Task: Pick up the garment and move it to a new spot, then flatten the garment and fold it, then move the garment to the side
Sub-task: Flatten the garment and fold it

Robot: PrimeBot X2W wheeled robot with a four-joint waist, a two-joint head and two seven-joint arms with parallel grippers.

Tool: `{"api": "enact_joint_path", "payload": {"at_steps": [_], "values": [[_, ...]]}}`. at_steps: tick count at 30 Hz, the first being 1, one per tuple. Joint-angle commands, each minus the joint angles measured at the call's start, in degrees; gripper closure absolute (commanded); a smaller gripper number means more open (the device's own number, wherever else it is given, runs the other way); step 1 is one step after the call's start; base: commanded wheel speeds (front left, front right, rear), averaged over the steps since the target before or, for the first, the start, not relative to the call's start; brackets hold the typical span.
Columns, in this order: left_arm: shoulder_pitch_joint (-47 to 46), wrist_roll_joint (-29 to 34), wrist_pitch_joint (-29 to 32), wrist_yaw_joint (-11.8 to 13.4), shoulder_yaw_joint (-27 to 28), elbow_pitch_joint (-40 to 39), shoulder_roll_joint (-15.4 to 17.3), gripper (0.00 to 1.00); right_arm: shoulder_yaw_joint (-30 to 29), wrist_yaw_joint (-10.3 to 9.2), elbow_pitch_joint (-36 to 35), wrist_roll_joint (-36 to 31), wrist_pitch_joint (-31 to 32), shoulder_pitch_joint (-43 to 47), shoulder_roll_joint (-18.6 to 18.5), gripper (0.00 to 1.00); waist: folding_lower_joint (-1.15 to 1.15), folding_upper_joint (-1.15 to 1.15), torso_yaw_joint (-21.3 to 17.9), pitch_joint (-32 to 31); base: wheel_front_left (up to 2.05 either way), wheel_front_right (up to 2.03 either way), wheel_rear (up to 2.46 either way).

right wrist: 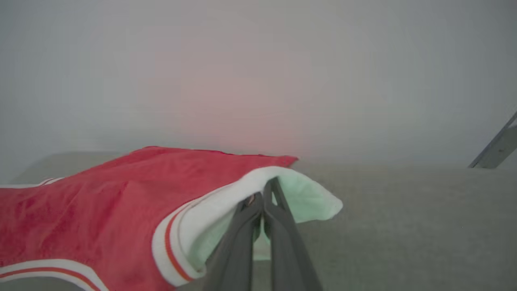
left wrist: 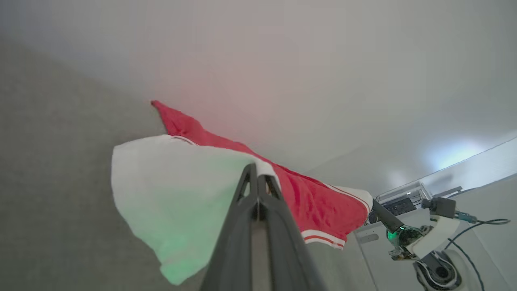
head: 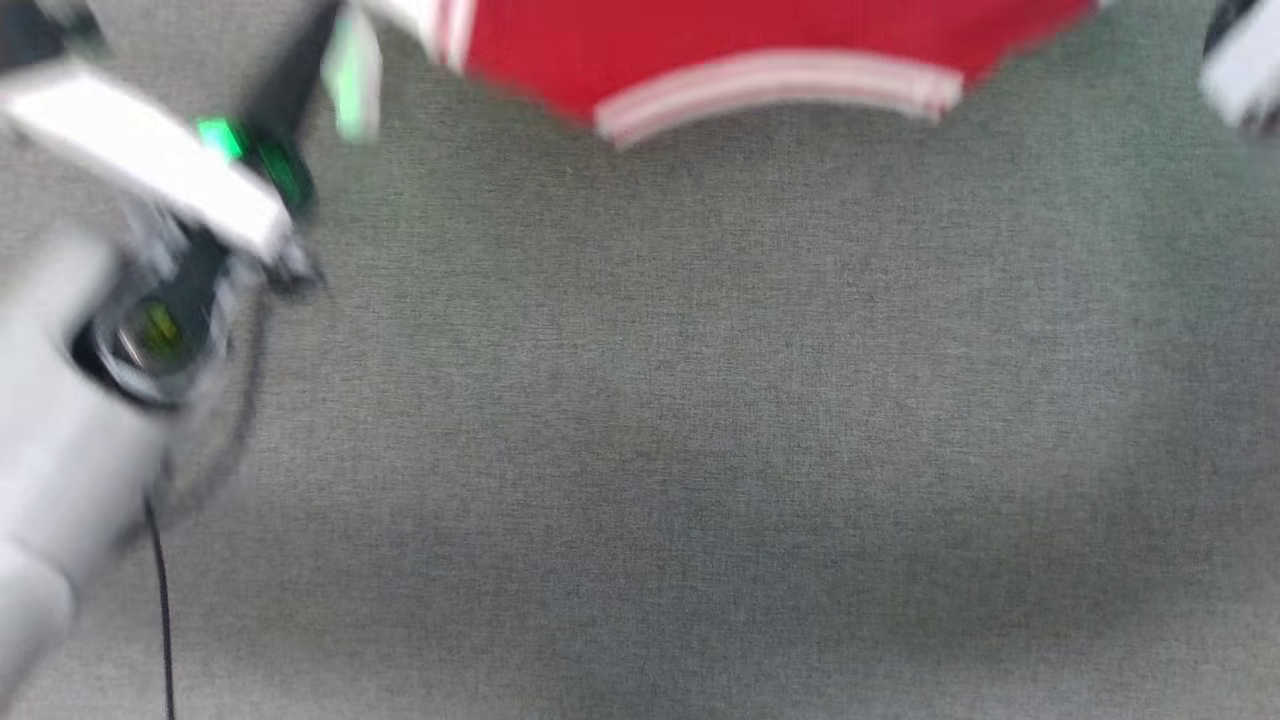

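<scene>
Two claws have the shirt (left wrist: 319, 202) strung between them, one at each end. The left claw (left wrist: 257, 171) is pinched tight on the white sleeve (left wrist: 161, 202) nearest it, and the right claw (right wrist: 266, 194) is closed the same way on the other sleeve. From the left claw the shirt runs off to the right, and from the right claw off to the left. Its long axis goes sleeve to sleeve along the line joining them, and the red body sags over the grey desk (head: 700, 450). Neither arm is nearer; each holds an end. I'd judge that laying it flat depends on both claws coming down level and equally spread, or the cloth will slacken and wrinkle. Whether its far edge touches the desk I cannot tell.
</scene>
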Motion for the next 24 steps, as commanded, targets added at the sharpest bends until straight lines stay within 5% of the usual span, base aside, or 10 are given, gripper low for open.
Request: {"api": "enact_joint_path", "payload": {"at_steps": [1, 10, 24], "values": [[2.8, -0.2, -0.3, 0.1, 0.3, -1.6, -0.3, 1.00, -0.2, 0.00, -2.1, 1.1, 0.1, 3.3, -1.3, 1.00, 0.00, 0.00, 0.4, -0.3, 0.00, 0.00, 0.00], [23.8, 2.6, -1.4, 0.1, 2.4, -13.4, 2.9, 1.00, -4.5, 0.00, -21.0, 6.1, 4.8, 29.9, -6.4, 1.00, 0.00, 0.00, 1.0, -5.2, 0.00, 0.00, 0.00], [45.3, 6.9, -4.8, 0.1, 4.2, -32.1, 14.4, 1.00, -16.8, 0.00, -45.6, 5.6, 18.8, 57.5, -5.8, 1.00, 0.00, 0.00, 0.8, -8.6, 0.00, 0.00, 0.00]]}}
